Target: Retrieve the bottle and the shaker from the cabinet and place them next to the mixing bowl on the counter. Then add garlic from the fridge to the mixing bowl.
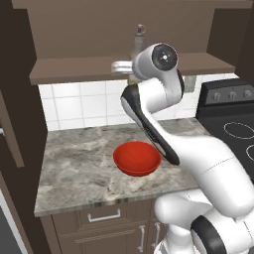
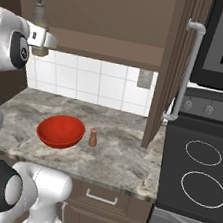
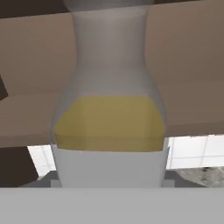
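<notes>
Glass bottle (image 3: 109, 118) with a yellow band stands upright at the cabinet shelf (image 1: 74, 69) edge, gripped by the pincer (image 2: 43, 37). Below, on the marble surface (image 2: 117, 157), sit 1 red mixing bowl (image 2: 60, 131) and a brown shaker (image 2: 93, 137) just beside it.

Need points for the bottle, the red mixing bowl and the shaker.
bottle (image 3: 109, 122): hand view, on its yellow label band.
mixing bowl (image 2: 60, 131): right base view, inside of the red bowl.
shaker (image 2: 93, 137): right base view, mid body.
</notes>
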Tool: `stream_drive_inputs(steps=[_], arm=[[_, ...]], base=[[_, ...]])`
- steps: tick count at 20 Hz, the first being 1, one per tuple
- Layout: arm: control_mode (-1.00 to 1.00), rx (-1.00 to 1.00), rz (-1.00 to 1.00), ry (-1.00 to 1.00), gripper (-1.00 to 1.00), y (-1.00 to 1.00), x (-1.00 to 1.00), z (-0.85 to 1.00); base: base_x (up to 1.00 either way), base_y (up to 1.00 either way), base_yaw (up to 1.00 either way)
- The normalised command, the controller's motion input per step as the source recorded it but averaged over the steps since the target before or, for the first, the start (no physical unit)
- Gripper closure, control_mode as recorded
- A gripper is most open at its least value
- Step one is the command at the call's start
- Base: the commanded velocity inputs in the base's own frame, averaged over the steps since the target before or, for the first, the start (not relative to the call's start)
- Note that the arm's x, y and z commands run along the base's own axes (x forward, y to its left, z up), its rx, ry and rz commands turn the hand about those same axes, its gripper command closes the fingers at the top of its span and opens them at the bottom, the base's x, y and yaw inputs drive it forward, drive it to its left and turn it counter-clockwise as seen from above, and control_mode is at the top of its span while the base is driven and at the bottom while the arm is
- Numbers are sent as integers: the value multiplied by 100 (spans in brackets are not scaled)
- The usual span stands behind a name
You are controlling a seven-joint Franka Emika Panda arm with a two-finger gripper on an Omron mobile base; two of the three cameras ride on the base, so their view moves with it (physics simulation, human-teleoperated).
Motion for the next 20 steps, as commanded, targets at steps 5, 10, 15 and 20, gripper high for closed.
stream_drive_inputs(steps=[5,10,15,20], arm=[[-100,0,0,-2,100,-30,-94,0],[-100,0,10,-1,100,-72,-75,0],[-100,0,19,0,100,-80,-65,-5],[-100,0,20,0,100,-62,-59,-2]], base=[[0,0,0],[0,0,0],[0,0,0],[0,0,0]])
